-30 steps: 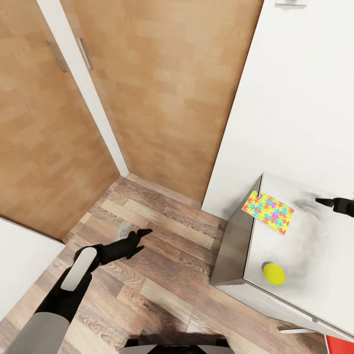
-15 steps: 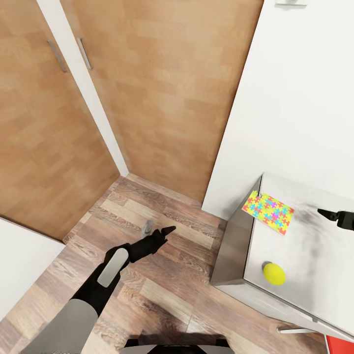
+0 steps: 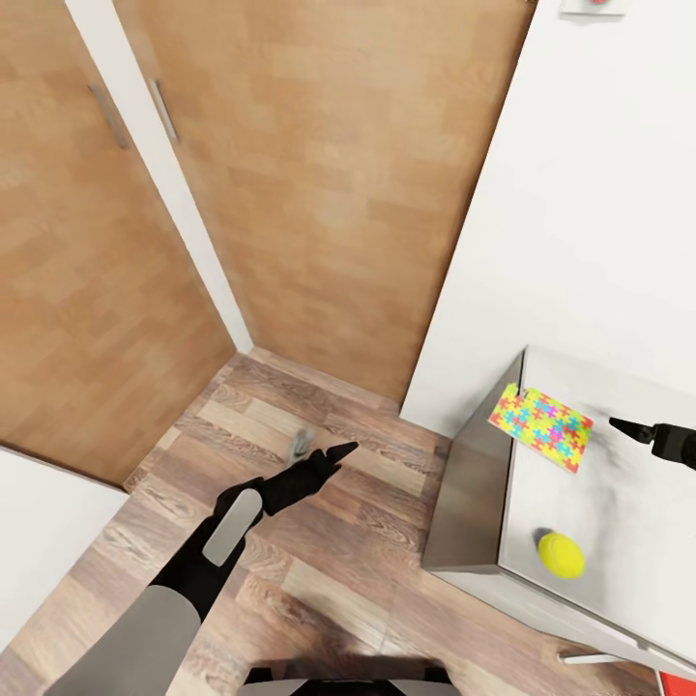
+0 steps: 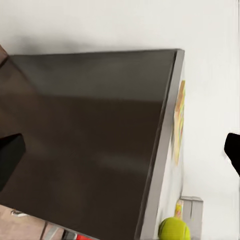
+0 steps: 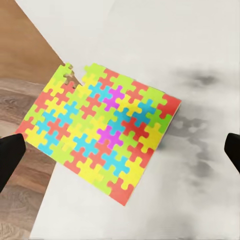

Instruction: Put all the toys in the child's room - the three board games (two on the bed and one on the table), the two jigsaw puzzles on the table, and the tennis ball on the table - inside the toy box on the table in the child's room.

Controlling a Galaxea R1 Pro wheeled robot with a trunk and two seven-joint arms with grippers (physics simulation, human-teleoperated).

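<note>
Wood-panelled doors and plank flooring take up the left, where the left gripper (image 3: 324,456) hangs over the floor, fingers apparently spread. Rightward, on the long white-topped table with dark sides (image 3: 619,503), lie a thin flat multicoloured jigsaw puzzle (image 3: 540,426) overhanging the near corner and a small fuzzy yellow-green tennis ball (image 3: 562,555). Jaws parted, the right gripper (image 3: 630,427) hovers just beside the puzzle, so picking it up seems the step in hand, calling for a low approach to its edge.

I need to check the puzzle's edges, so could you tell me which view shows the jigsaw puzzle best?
The right wrist view: the jigsaw puzzle lies flat and large, overhanging the table edge. The head view shows it small; the left wrist view shows it edge-on.
</note>
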